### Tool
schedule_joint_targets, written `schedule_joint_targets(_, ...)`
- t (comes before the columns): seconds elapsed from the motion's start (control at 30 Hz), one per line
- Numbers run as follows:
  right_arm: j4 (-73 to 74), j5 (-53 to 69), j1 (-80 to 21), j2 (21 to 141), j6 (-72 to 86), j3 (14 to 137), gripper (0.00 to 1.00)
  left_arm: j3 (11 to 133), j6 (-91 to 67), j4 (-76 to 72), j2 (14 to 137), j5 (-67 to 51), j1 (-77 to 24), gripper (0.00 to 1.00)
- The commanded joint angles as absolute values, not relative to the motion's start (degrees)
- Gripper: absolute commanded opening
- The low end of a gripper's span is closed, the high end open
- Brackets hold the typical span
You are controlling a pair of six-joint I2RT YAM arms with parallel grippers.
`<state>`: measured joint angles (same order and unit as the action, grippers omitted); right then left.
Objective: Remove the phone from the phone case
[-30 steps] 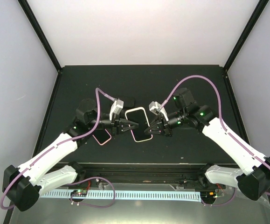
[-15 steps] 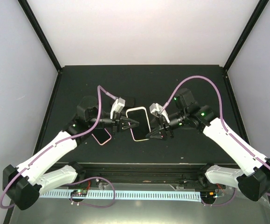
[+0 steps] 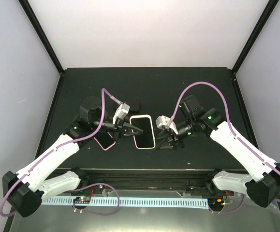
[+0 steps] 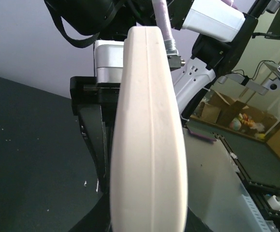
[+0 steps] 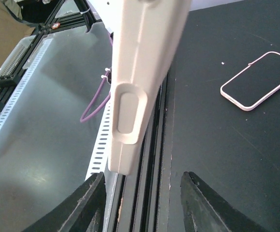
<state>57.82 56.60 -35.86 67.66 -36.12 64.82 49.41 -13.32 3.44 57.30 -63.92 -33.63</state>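
**Right gripper lets go; left holds the cased phone alone**

The right gripper (image 3: 165, 139) has come off the case. Half a second ago its tips were at the right edge. Now its fingers (image 5: 92, 200) stand apart with nothing between them, just beside that edge but clear of it. In the right wrist view the case's side, with its button cut-out, hangs beyond the spread fingers.

The left gripper (image 3: 131, 130) is clamped on the left edge of the case (image 4: 147, 145) and carries it alone above the table (image 3: 198, 87). The case has swung from its earlier tilt to sit squarer to the near edge.

The phone (image 3: 143, 130) is still inside. Its dark screen shows within the pale rim all round, and no corner looks lifted.

My reading is that the right gripper's last attempt on that edge did not free the phone. The release is probably a pause to re-grip, so the task is no further on. The right fingers need a new hold, likely at a corner or rim, while the left steadies the case.

Counted:
- two arms and two grippers
- one phone, in one case
- one second phone (image 3: 105, 140), lying flat by the left arm
- one small dark object (image 3: 134, 105) behind the left gripper, too indistinct to name
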Motion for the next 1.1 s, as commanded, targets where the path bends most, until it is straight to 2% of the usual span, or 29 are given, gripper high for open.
schedule_joint_targets(0.0,58.05,54.98,-37.34,66.61,-38.4,66.97,0.43,49.25,-12.57,0.39,56.89,-67.14,-32.9,0.01)
schedule_joint_targets(0.27,60.79,57.1,-39.72,66.82,-40.76,69.26,0.42,48.39,-15.93,-3.06,57.54,-67.76,-32.67,0.01)
schedule_joint_targets(0.67,59.71,52.66,-41.74,65.8,-43.35,68.82,0.28,47.67,-20.39,-7.23,58.66,-70.81,-32.46,0.02)
schedule_joint_targets(1.07,60.37,46.1,-43.78,66.68,-49.94,70.41,0.23,47.35,-22.98,-9.58,60.48,-74.13,-32.56,0.02)
